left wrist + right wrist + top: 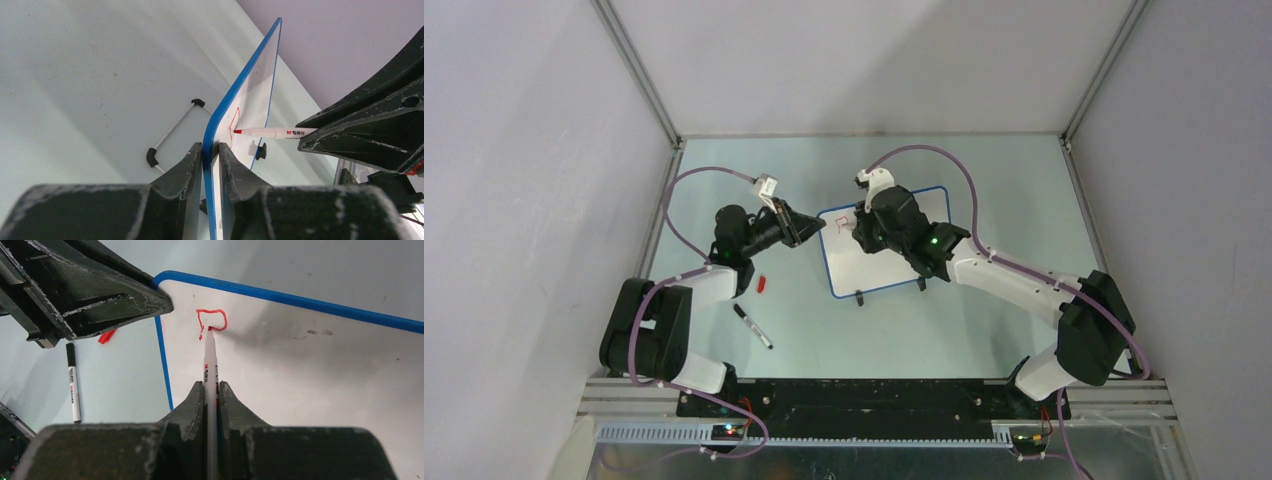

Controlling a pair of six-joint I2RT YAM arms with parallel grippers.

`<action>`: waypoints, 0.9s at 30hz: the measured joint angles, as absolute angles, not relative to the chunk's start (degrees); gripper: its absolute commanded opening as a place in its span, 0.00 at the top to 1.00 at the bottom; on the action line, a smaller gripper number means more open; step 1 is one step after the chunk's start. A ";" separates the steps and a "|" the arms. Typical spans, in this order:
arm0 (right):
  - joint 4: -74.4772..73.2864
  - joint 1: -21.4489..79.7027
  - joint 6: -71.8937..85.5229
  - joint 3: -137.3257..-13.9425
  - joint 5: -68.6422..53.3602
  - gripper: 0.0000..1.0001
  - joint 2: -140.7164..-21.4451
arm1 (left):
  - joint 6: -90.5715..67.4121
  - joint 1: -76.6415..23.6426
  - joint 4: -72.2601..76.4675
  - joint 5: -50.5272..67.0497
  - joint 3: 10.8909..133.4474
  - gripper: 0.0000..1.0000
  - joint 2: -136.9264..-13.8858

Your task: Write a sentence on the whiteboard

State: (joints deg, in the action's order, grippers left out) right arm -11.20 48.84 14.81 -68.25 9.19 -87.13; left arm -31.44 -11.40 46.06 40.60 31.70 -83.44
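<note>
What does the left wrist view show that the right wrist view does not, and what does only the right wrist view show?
Only the left wrist view: the whiteboard seen edge-on, and a wire stand with black ends on the table beside it.
Only the right wrist view: a black marker and a red cap lying on the table.
Both: the left gripper on the board's rim, and the right gripper holding the red marker, its tip at the stroke.
</note>
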 measured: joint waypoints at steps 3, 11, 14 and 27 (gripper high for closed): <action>-10.90 48.88 14.83 -68.25 8.67 1.00 -87.46 | -31.42 -11.44 46.04 40.42 31.70 0.79 -83.44; -10.72 48.95 14.94 -68.25 7.81 1.00 -87.88 | -31.40 -11.51 45.91 40.14 31.70 0.79 -83.44; -10.72 48.95 14.96 -68.25 7.73 1.00 -87.88 | -31.29 -11.51 45.89 40.14 31.70 0.79 -83.44; -11.20 48.95 15.00 -68.25 8.99 1.00 -87.85 | -30.96 -11.62 45.69 39.59 31.70 0.79 -83.44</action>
